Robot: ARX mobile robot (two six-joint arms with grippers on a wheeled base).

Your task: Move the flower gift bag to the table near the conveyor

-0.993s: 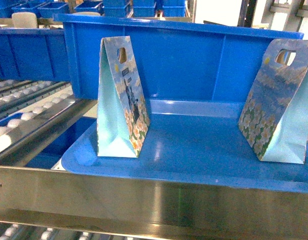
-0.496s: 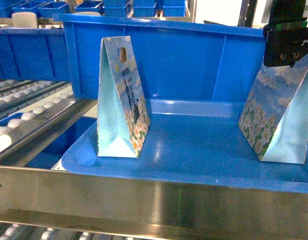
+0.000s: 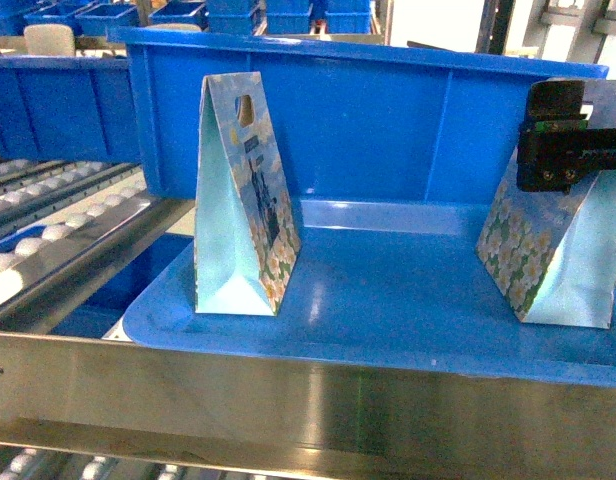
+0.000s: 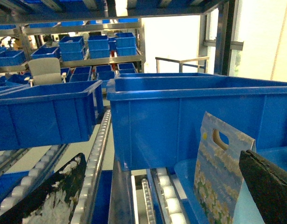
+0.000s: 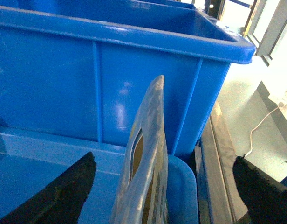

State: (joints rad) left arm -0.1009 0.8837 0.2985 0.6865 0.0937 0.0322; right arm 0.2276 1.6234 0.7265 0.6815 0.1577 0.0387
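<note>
Two flower gift bags stand upright on a blue tray (image 3: pixel 388 310): one at the left (image 3: pixel 243 200), one at the right (image 3: pixel 548 250). My right gripper (image 3: pixel 568 140) hangs over the right bag's handle end. In the right wrist view it (image 5: pixel 163 158) is open, and the bag's top edge (image 5: pixel 146 168) rises between the two dark fingers without touching either. My left gripper (image 4: pixel 162 156) is open and holds nothing; the left bag (image 4: pixel 218 177) stands ahead of it, close to the right finger (image 4: pixel 269 186). Conveyor rollers (image 3: pixel 48 235) run at the left. The table is out of view.
A deep blue bin (image 3: pixel 368 120) stands right behind the tray and bags. A shiny steel rail (image 3: pixel 288 400) crosses in front of the tray. More blue bins (image 4: pixel 45 112) sit on the roller tracks and on shelves further back.
My right gripper, already in view a moment ago, has come down from the top right to the handle end of the right bag. Both bags stand as before.
</note>
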